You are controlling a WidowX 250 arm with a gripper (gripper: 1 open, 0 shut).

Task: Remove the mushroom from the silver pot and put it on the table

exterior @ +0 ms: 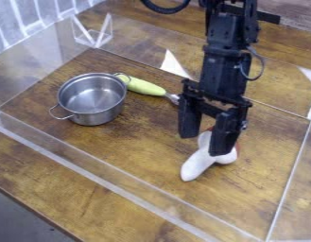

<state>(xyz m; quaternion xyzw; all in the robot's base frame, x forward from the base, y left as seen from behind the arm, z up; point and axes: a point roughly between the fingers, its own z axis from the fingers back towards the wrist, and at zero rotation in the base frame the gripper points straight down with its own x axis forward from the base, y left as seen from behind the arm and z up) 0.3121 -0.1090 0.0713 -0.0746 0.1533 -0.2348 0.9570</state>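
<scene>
Mushroom (202,162) is on the table (107,161), right of centre, lying tipped: white stem toward the near-left, cap toward the far-right and mostly hidden behind a finger. Long axis runs near-left to far-right. My gripper (211,126) sits directly above it, fingers (225,133) spread apart, one either side, clamped on nothing; I can't tell whether the right finger touches the cap. Silver pot (92,97) is well apart to the left and looks empty. Yellow-green object (144,86) lies just beside its far-right rim. I judge placement done; next move is a straight lift clear, mushroom is right underneath.
</scene>
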